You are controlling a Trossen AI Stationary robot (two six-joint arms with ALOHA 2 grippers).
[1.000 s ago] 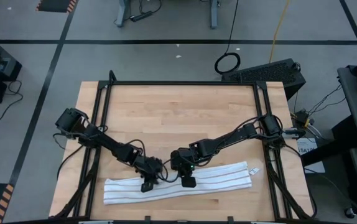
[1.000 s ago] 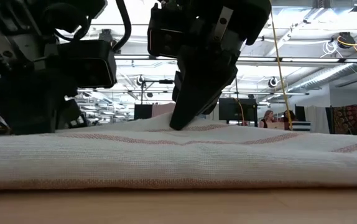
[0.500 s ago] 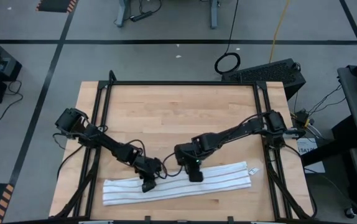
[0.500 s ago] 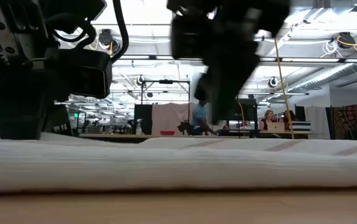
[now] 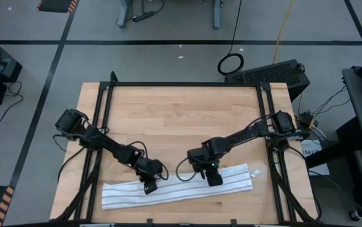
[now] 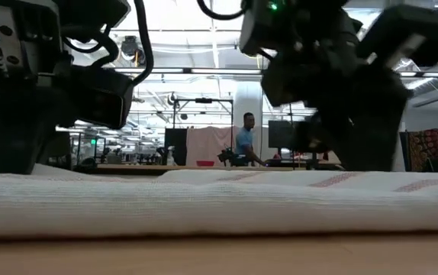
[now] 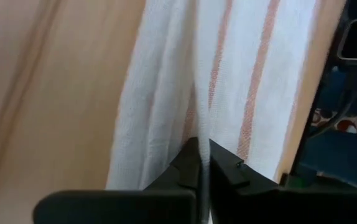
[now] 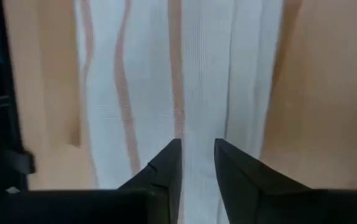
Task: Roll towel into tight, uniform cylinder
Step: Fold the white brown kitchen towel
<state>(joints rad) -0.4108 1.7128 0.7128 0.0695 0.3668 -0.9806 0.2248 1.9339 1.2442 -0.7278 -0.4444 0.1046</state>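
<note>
Tabletop (image 5: 181,113): towel (image 5: 181,187) long axis left-right; left tool (image 5: 148,188) pinching it, right tool (image 5: 214,181) narrowly apart.

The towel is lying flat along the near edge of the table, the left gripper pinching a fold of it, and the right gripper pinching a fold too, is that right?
Not quite. The left gripper is shut on the towel, but the right wrist view shows the right gripper open, its fingers apart above the cloth with nothing between them.
</note>
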